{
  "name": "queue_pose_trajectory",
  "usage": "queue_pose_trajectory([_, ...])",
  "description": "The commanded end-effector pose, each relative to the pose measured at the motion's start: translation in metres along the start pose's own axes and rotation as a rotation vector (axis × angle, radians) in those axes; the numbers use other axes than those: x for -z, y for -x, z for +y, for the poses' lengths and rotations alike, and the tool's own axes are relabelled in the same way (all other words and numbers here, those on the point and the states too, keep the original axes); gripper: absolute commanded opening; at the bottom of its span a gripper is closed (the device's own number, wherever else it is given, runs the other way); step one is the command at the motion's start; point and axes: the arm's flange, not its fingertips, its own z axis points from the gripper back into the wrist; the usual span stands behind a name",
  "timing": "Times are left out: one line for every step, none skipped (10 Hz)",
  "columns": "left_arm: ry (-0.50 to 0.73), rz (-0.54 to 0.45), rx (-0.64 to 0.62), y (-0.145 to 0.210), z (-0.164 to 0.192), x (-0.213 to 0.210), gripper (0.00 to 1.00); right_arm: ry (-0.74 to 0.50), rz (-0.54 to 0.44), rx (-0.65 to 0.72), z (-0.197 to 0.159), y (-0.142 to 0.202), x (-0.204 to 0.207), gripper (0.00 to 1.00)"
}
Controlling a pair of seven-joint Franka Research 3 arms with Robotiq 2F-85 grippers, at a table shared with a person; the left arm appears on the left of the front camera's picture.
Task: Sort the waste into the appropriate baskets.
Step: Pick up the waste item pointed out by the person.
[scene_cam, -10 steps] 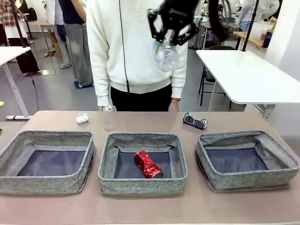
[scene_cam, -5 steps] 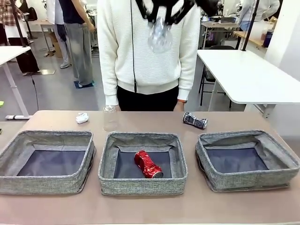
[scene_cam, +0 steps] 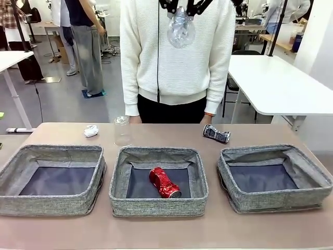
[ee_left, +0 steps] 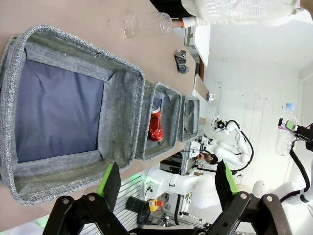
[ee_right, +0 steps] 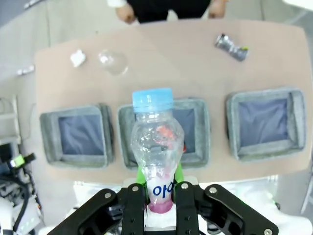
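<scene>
High above the table, my right gripper (scene_cam: 182,6) is shut on the small clear bottle (scene_cam: 181,27). In the right wrist view the bottle (ee_right: 155,142) shows a blue cap and pink label, and the gripper (ee_right: 159,188) clamps its base. Three grey baskets sit in a row: left (scene_cam: 48,206), middle (scene_cam: 158,207), right (scene_cam: 271,204). A crushed red can (scene_cam: 165,182) lies in the middle one. On the table behind them are a dark crushed can (scene_cam: 216,134), a clear cup (scene_cam: 122,130) and a paper wad (scene_cam: 91,130). My left gripper (ee_left: 166,181) is open beside a basket (ee_left: 122,98).
A person in a white sweater (scene_cam: 179,57) stands at the table's far edge, hands near the tabletop. The table's front strip before the baskets is bare. A white table (scene_cam: 276,83) stands behind on the right.
My right gripper has risen toward the top of the front view, carrying the bottle. The person has shifted to the right. Waste on the table has not moved.
</scene>
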Motion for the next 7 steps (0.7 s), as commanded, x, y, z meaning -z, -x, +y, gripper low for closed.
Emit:
queue_pose_trajectory([0.016,0.001,0.023,0.003,0.001,0.000,1.00,-0.002,-0.006,0.006,-0.002,-0.002,-0.003,0.21])
queue_pose_trajectory([0.016,0.001,0.023,0.003,0.001,0.000,1.00,-0.012,0.036,0.042,0.004,-0.002,0.017,0.21])
queue_pose_trajectory([0.016,0.001,0.023,0.003,0.001,0.000,1.00,0.023,0.050,0.071,0.016,-0.001,0.035,0.21])
queue_pose_trajectory([0.016,0.001,0.023,0.003,0.001,0.000,1.00,-0.001,0.012,0.003,0.001,-0.002,0.005,0.21])
queue_pose_trajectory([0.016,0.001,0.023,0.003,0.001,0.000,1.00,-0.001,0.012,0.003,0.001,-0.002,0.005,0.21])
queue_pose_trajectory([0.016,0.001,0.023,0.003,0.001,0.000,1.00,-0.001,0.012,0.003,0.001,-0.002,0.005,0.21])
queue_pose_trajectory([0.016,0.001,0.023,0.003,0.001,0.000,1.00,-0.001,0.012,0.003,0.001,-0.002,0.005,0.21])
